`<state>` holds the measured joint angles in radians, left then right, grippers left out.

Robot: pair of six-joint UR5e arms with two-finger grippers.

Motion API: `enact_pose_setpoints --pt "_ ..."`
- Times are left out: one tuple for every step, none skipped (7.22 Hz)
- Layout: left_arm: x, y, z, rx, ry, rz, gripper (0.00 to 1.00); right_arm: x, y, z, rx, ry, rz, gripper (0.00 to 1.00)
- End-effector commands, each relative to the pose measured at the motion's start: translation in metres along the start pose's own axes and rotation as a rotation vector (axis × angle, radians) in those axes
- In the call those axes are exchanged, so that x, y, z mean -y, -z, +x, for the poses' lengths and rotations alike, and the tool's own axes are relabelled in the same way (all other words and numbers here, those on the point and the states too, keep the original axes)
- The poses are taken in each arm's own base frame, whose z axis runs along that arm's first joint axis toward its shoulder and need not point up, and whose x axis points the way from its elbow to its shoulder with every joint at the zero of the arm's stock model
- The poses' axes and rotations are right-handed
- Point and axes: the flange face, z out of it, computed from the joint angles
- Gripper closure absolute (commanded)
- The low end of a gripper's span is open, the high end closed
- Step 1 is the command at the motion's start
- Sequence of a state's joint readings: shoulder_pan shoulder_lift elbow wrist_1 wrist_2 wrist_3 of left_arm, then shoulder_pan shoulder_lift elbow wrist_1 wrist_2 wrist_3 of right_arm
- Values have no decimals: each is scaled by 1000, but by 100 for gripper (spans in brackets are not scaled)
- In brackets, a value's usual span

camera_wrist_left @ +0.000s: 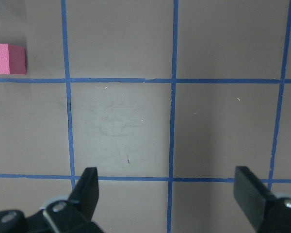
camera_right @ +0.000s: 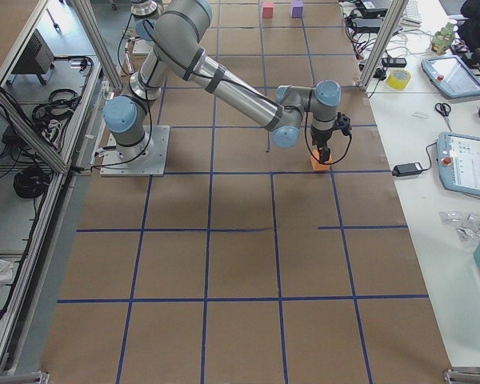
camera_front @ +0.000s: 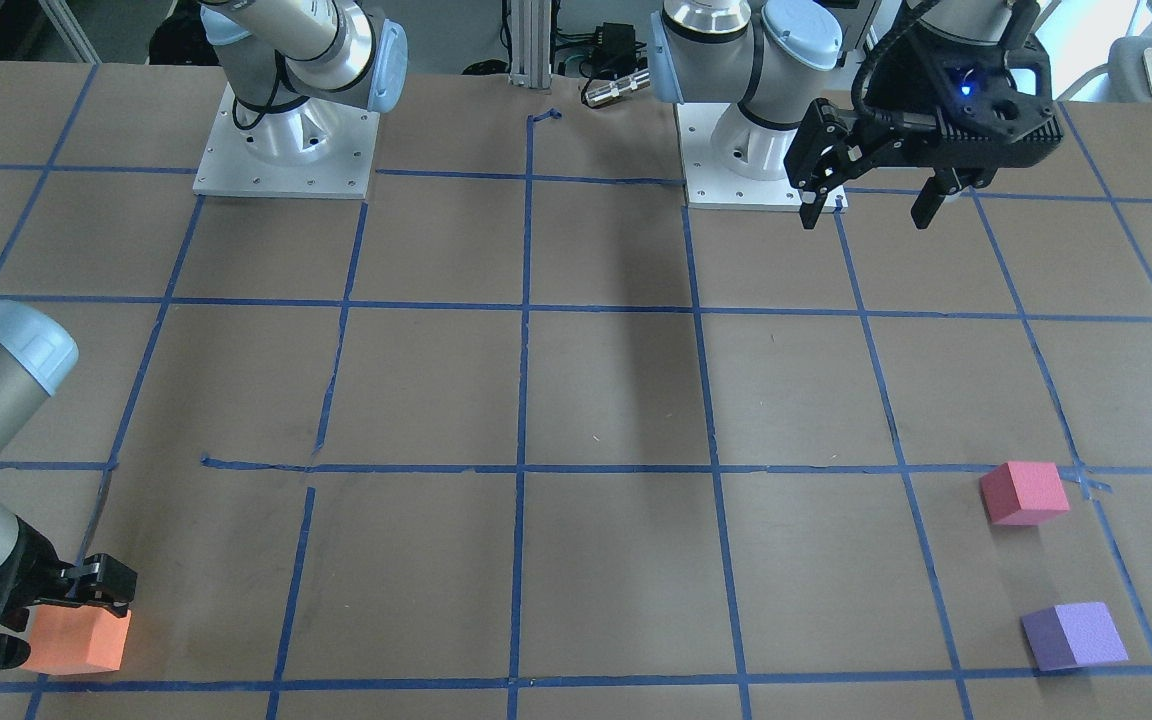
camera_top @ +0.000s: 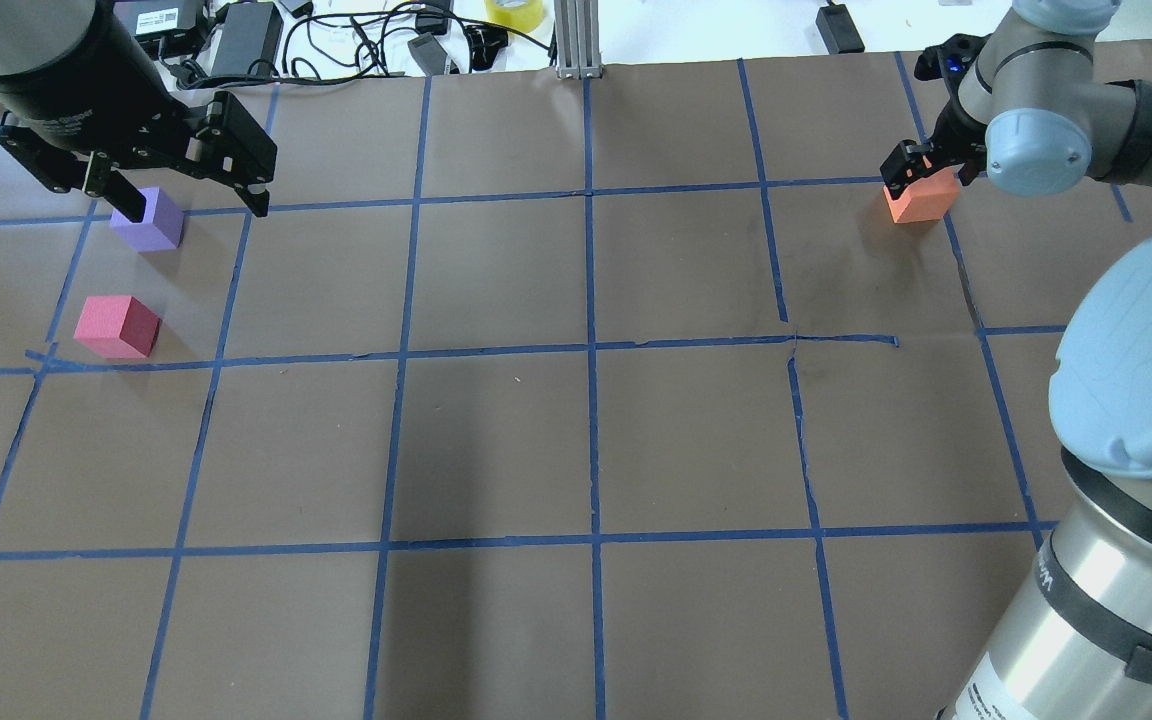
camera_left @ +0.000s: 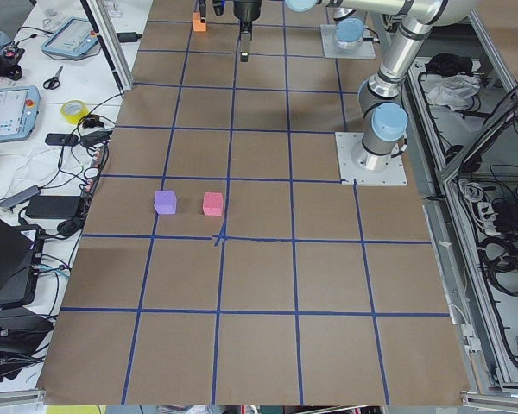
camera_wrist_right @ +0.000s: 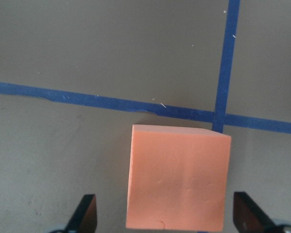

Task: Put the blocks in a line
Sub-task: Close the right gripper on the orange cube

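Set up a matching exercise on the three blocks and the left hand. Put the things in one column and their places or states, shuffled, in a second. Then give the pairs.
Column one
1. orange block
2. pinkish-red block
3. purple block
4. left hand

Column two
A. raised, open, holding nothing
B. lies free beside a crossing of blue tape lines
C. sits between the open fingers of the right hand
D. lies free, farther from the robot than its neighbour

Pairs: 1-C, 2-B, 3-D, 4-A
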<state>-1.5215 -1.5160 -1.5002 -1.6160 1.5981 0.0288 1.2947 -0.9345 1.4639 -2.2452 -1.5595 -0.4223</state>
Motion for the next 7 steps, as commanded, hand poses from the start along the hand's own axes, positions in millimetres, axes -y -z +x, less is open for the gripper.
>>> enact_pose_setpoints --pt "0 0 0 -1 0 1 0 4 -11 4 -6 -14 -3 0" --pt "-1 3 -1 1 1 6 0 3 -20 5 1 -17 -14 0" --pt "-2 2 -1 1 1 4 0 4 -21 5 8 -17 -9 0" --pt "-2 2 -1 4 1 4 0 4 -20 5 10 -17 -7 18" --pt "-1 2 -1 2 1 3 0 4 -19 5 7 -27 -4 70" --pt "-2 2 -1 4 1 4 0 5 -15 5 3 -28 1 93" --pt "-2 2 -1 2 1 4 0 5 -10 5 2 -28 5 100"
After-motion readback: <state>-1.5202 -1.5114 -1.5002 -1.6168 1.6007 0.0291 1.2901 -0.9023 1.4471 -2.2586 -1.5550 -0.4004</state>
